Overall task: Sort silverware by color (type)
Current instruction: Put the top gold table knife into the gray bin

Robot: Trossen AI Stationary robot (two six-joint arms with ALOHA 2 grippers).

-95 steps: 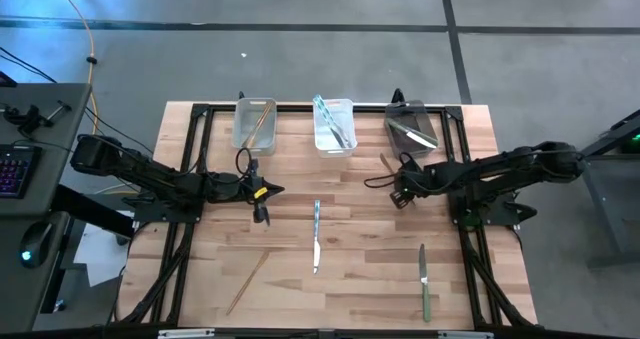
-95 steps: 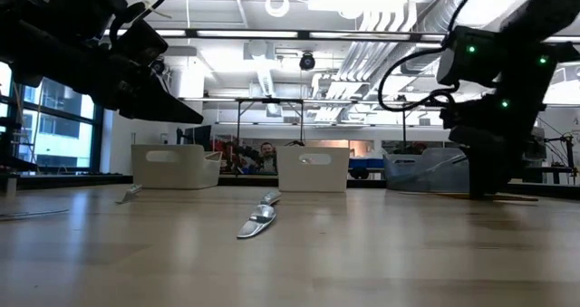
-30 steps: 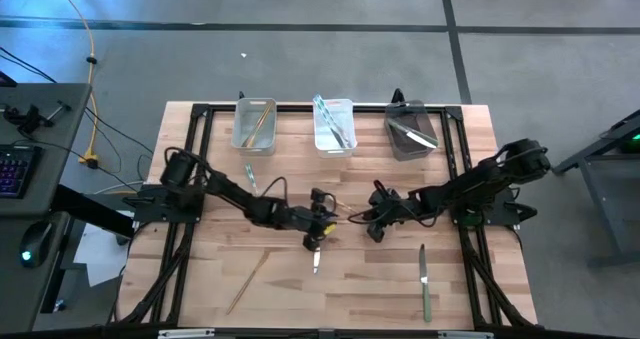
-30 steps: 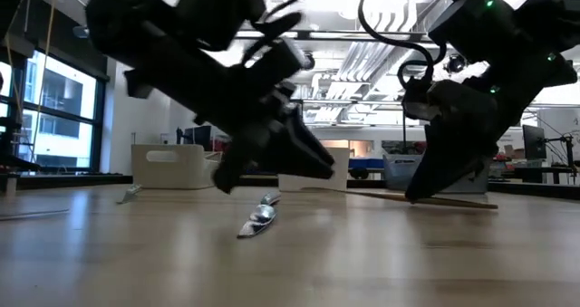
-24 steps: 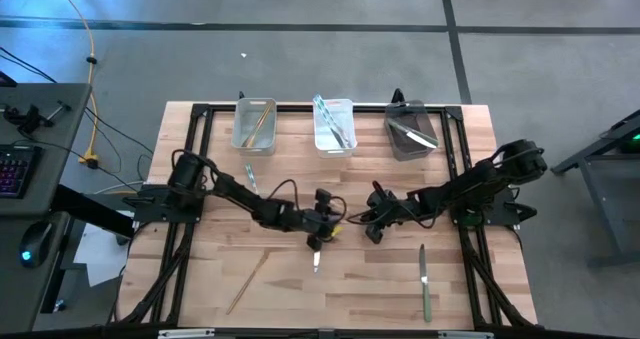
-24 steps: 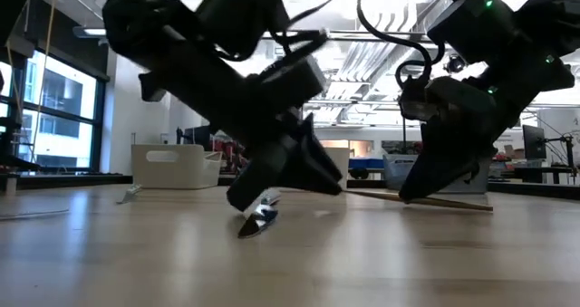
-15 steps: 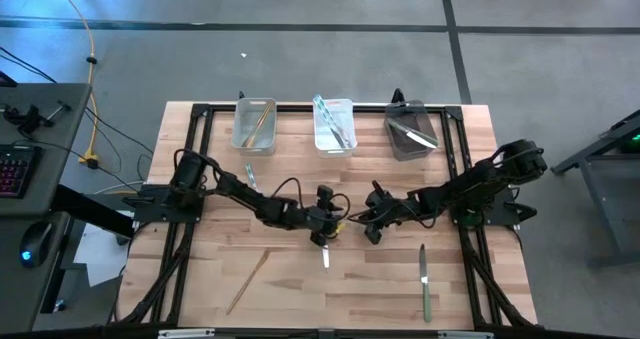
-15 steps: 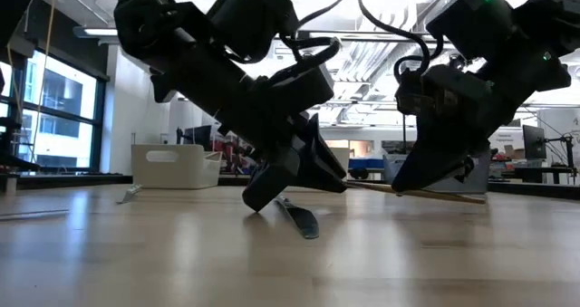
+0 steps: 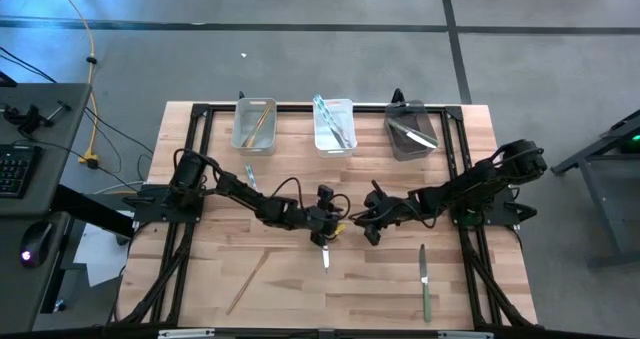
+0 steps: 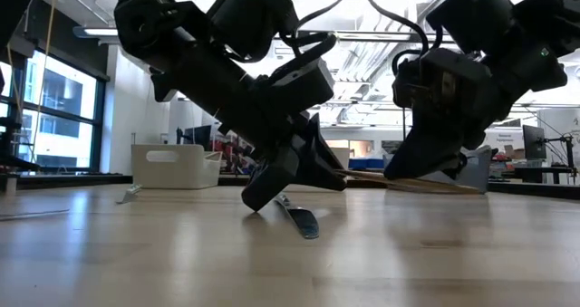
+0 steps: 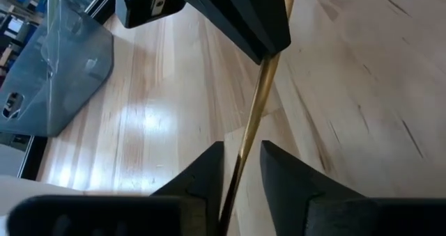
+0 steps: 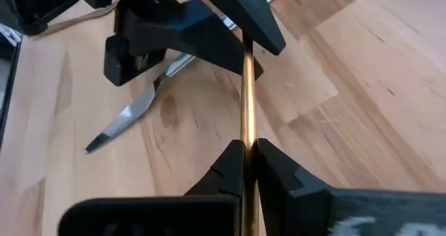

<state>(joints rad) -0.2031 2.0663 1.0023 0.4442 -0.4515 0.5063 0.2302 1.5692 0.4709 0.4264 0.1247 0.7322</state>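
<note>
My right gripper [image 12: 249, 152] is clamped on the gold piece [image 12: 248, 90] at frame centre. Its long axis runs from right gripper to left gripper [image 11: 242, 156], whose fingers sit narrowly either side of the far end; I can't tell if they grip. It's slim, shiny, rod-like. Silver knife [image 9: 324, 254] just below.
</note>
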